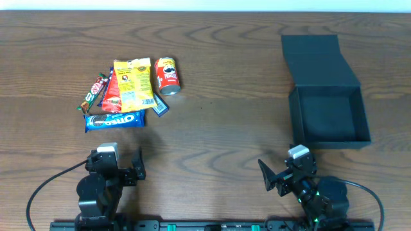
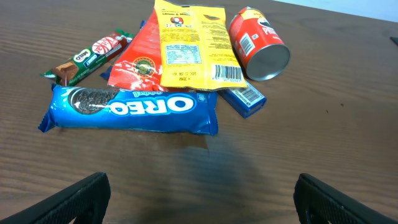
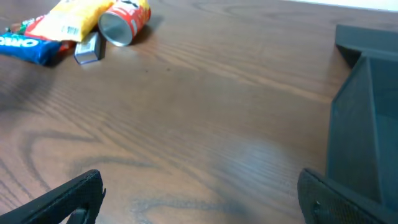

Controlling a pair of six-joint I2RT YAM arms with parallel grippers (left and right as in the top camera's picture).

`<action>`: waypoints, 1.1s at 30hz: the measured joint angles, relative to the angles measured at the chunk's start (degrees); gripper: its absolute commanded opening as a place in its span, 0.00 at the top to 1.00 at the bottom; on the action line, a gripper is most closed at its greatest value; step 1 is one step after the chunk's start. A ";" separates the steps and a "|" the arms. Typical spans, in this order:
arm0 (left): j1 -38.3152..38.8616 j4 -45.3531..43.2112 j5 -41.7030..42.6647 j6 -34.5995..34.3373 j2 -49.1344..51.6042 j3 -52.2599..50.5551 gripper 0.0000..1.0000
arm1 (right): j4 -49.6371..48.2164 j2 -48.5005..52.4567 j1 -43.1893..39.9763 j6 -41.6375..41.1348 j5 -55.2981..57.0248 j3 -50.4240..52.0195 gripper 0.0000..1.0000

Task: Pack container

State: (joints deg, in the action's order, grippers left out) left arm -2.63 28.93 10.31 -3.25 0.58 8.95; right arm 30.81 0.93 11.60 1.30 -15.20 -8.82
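Note:
The container [image 1: 327, 115], a dark square box, stands open at the right with its flap lid [image 1: 318, 59] lying flat behind it; its near wall [image 3: 351, 124] shows in the right wrist view and it looks empty. A pile of snacks lies at the left: a blue Oreo pack [image 1: 114, 120] [image 2: 134, 107], a yellow packet [image 1: 133, 83] [image 2: 194, 43], a red Pringles can [image 1: 167, 75] [image 2: 258, 40] on its side, a KitKat bar [image 1: 93, 93] [image 2: 90, 57] and a red packet [image 2: 134, 62]. My left gripper [image 1: 122, 165] [image 2: 200, 186] is open in front of the Oreo pack. My right gripper [image 1: 286, 170] [image 3: 199, 183] is open just left of the container's front corner. Neither holds anything.
A small blue box [image 1: 159, 106] [image 2: 245, 99] pokes out from under the yellow packet. The wooden table [image 1: 225, 102] stretches bare between the snack pile and the container. Cables loop from both grippers' wrists out to the sides and down to the table's front edge.

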 measured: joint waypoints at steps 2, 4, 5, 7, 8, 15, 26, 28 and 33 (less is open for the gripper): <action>0.00 0.00 -0.02 0.00 0.00 0.00 0.05 | -1.14 0.00 0.00 -0.94 -0.74 0.00 0.01; 0.00 0.00 0.00 0.00 0.00 0.00 0.05 | -1.40 0.00 0.00 -3.39 -3.34 0.00 0.01; 0.00 0.00 0.00 0.00 0.00 0.00 0.05 | -1.53 0.00 0.00 -4.74 -4.61 0.00 0.01; 0.00 0.00 -0.02 0.00 0.00 0.00 0.05 | -2.01 0.00 0.00 -9.46 -7.89 0.00 0.01; 0.00 0.00 -0.02 0.00 0.00 0.00 0.05 | -2.03 -0.02 0.00 -12.02 -9.38 0.00 0.01; 0.00 0.02 0.00 0.00 0.00 0.00 0.05 | -12.48 -0.09 0.00 -24.22 -12.66 0.24 0.01; 0.00 -0.02 -0.02 0.00 -0.02 -0.02 0.05 | -25.24 21.16 -5.75 -21.22 -4.76 -6.64 0.01; 0.00 -0.02 0.00 0.00 0.00 -0.02 0.05 | -24.13 28.96 -7.93 -18.91 -4.44 -11.89 0.01; 0.00 -0.02 -0.02 0.00 0.00 -0.02 0.05 | -16.92 47.67 -11.89 -11.98 -4.15 -27.56 0.01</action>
State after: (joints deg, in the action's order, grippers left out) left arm -2.63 28.91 10.28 -3.25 0.58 8.93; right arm 13.89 48.60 -0.30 -10.68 -19.35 -36.38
